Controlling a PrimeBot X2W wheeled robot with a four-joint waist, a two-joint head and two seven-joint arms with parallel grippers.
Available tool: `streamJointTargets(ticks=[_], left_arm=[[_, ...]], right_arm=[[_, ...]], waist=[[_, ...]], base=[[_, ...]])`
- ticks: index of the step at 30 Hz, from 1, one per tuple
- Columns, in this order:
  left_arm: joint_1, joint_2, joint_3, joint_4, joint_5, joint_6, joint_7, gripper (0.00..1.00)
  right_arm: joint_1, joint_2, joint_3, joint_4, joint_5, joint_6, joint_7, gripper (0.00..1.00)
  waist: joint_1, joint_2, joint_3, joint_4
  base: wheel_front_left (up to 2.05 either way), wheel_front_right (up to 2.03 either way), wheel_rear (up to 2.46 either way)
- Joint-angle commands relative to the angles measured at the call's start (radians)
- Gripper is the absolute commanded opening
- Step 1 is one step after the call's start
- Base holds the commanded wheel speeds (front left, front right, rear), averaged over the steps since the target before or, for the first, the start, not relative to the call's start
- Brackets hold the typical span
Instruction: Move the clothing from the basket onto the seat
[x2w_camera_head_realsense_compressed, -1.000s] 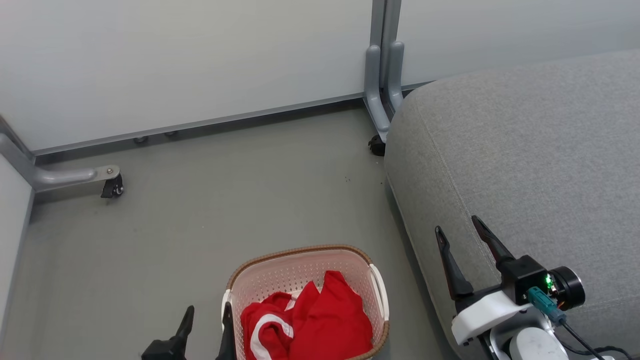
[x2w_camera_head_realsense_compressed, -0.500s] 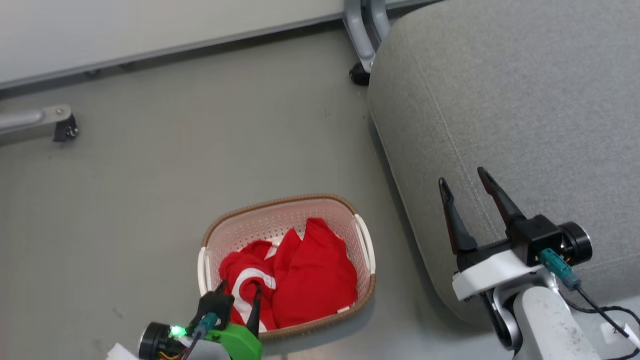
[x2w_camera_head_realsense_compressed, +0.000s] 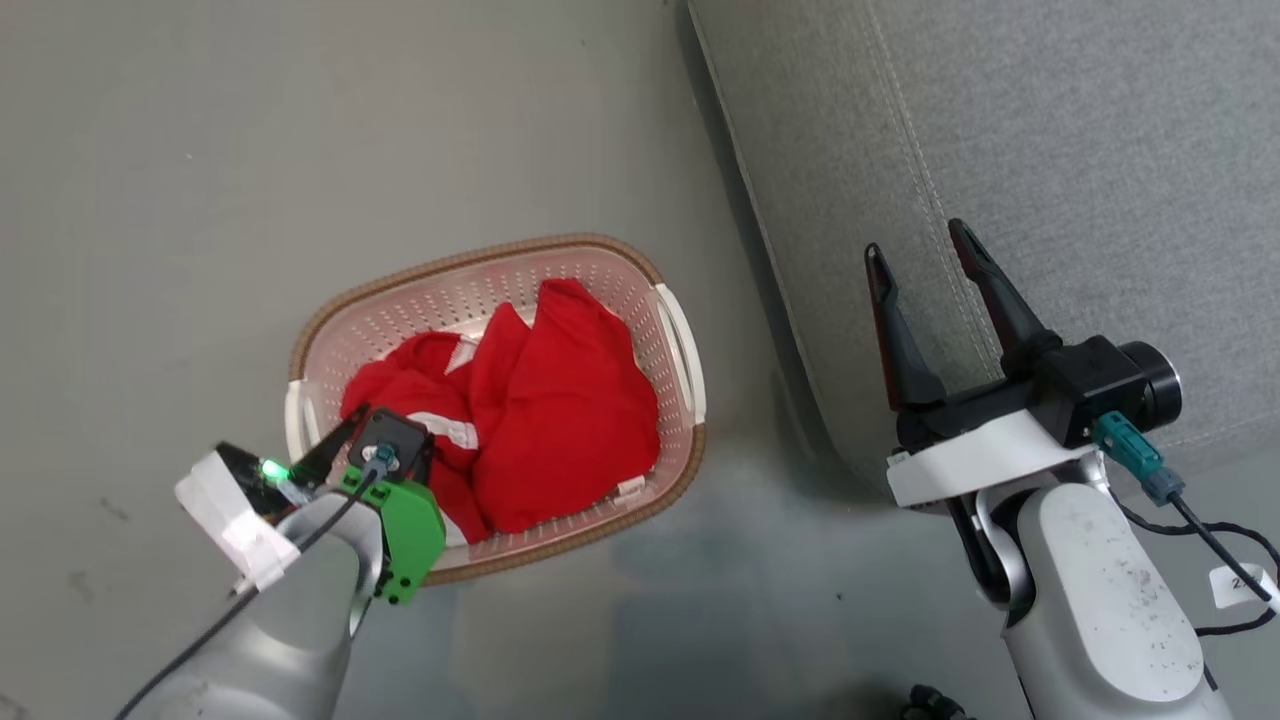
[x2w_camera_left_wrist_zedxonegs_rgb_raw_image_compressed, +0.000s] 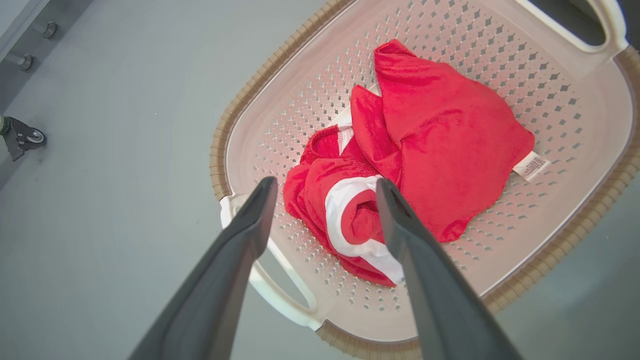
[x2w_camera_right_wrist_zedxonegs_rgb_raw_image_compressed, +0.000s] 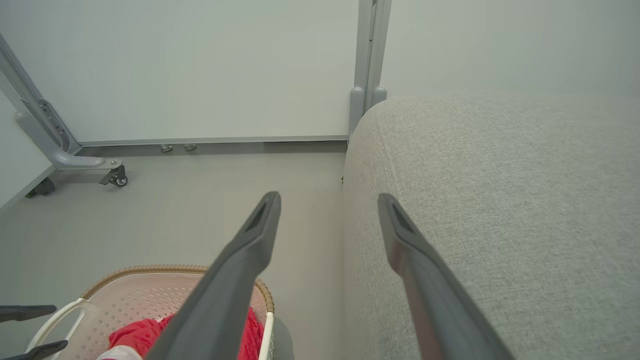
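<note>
The floor (x2w_camera_head_realsense_compressed: 200, 150) is smooth, matte grey and takes up the left and bottom of the head view. The basket (x2w_camera_head_realsense_compressed: 440, 300) stands upright on it at centre-left of that frame, with bare floor all round. The seat (x2w_camera_head_realsense_compressed: 1050, 120) occupies the upper right, near the basket's right side but apart from it, with a shadowed strip of floor between them. At left-centre of the right wrist view, a grey metal foot (x2w_camera_right_wrist_zedxonegs_rgb_raw_image_compressed: 75, 161) with a black caster (x2w_camera_right_wrist_zedxonegs_rgb_raw_image_compressed: 117, 179) rests on the floor, below pale wall panels (x2w_camera_right_wrist_zedxonegs_rgb_raw_image_compressed: 200, 65).
</note>
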Motion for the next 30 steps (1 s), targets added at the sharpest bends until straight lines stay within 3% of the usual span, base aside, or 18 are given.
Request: streamJointTargets(ticks=[1,8,17,23,30], left_arm=[[-0.051,0.016,-0.013,0.008,0.018,-0.010,-0.002,1.00],[-0.156,0.059,-0.117,0.063,0.108,-0.038,0.084,1.00],[-0.209,0.119,-0.165,0.081,0.141,-0.057,0.237,1.00],[-0.237,0.149,-0.208,0.083,0.175,-0.036,0.340,1.00],[-0.273,0.170,-0.260,0.083,0.205,-0.072,0.439,1.00]], right_arm=[[-0.023,0.008,-0.003,-0.005,0.012,0.000,-0.004,1.00],[-0.054,0.017,0.011,-0.004,0.035,0.000,-0.004,1.00],[-0.079,0.018,0.057,-0.028,0.110,0.000,-0.004,1.00],[-0.088,0.019,0.080,-0.037,0.140,0.000,-0.004,1.00],[-0.098,0.018,0.103,-0.056,0.168,0.000,-0.004,1.00]], waist=[[-0.0001,-0.0001,0.173,-0.098],[-0.0001,-0.0001,0.247,-0.141],[-0.0001,-0.0001,0.303,-0.189],[-0.0001,-0.0001,0.336,-0.213],[-0.0001,-0.0001,0.375,-0.242]], base=[[0.00,0.00,0.00],[0.00,0.00,0.00],[0.00,0.00,0.00],[0.00,0.00,0.00],[0.00,0.00,0.00]])
